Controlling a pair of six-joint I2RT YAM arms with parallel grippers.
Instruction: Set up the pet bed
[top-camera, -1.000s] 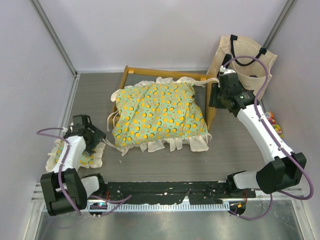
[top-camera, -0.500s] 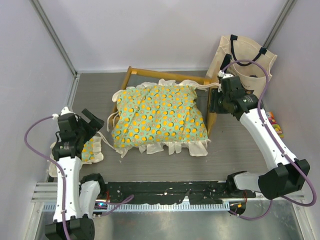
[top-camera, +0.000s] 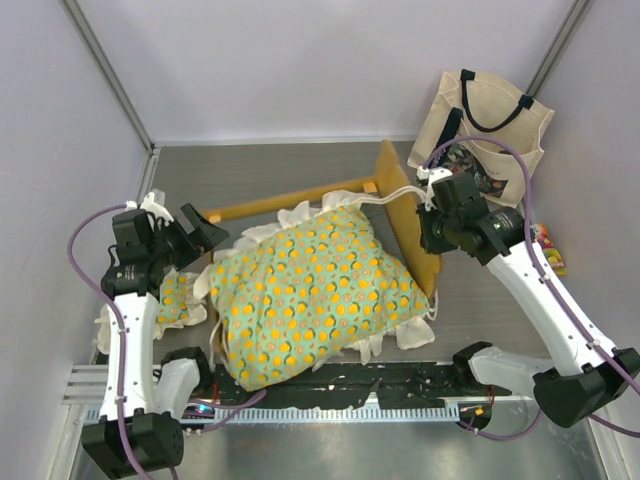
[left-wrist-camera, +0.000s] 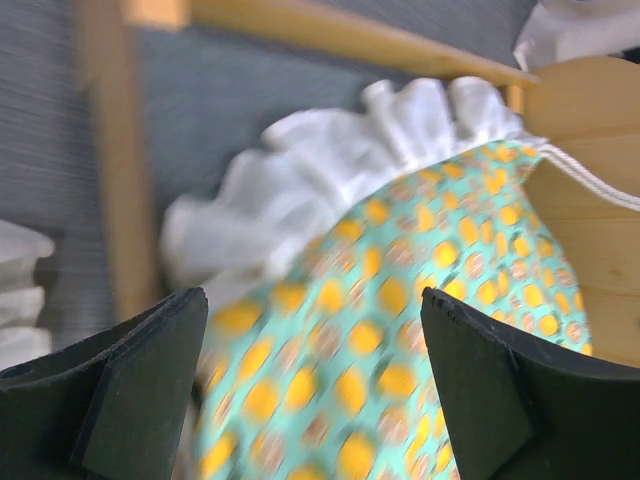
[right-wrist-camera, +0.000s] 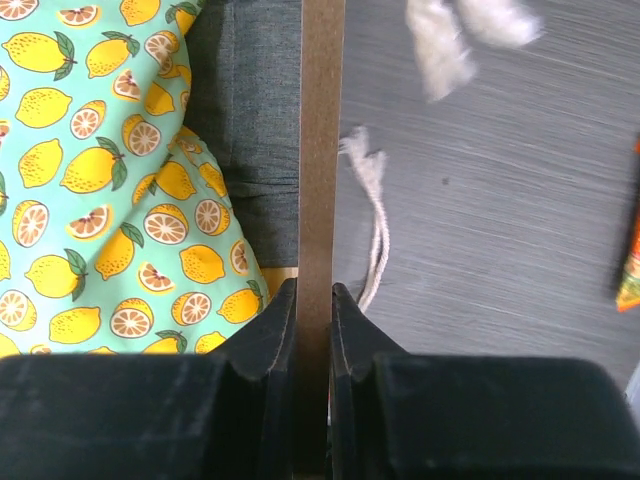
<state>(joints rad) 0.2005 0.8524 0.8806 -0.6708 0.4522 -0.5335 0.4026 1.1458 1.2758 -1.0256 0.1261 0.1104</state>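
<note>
**Pet bed, set-up in progress. Positions given from the wooden frame.**

- Mattress cushion (top-camera: 315, 300): green, citrus print, cream ruffle. It lies across the frame and spills over its near side toward the arm bases. Not seated flat, ties loose.
- Small pillow (top-camera: 172, 300): matching print, on the table (top-camera: 480, 300) left of the frame and apart from it.
- Left gripper (top-camera: 203, 232): at the frame's left end, fingers spread wide, holding nothing, cushion ruffle just ahead.
- Wooden frame (top-camera: 280, 203): skewed on the table, and its headboard end appears raised. As a container it holds the cushion only in part.
- Right gripper (right-wrist-camera: 314, 300): at the frame's right end, jaws pressed together on the thin edge of the headboard board.
- Tote bag (top-camera: 490, 120): cream, beyond the frame's right end, against the wall. Contents not visible.

Judged remaining: level the frame, settle the cushion inside it, and perhaps add the pillow.
</note>
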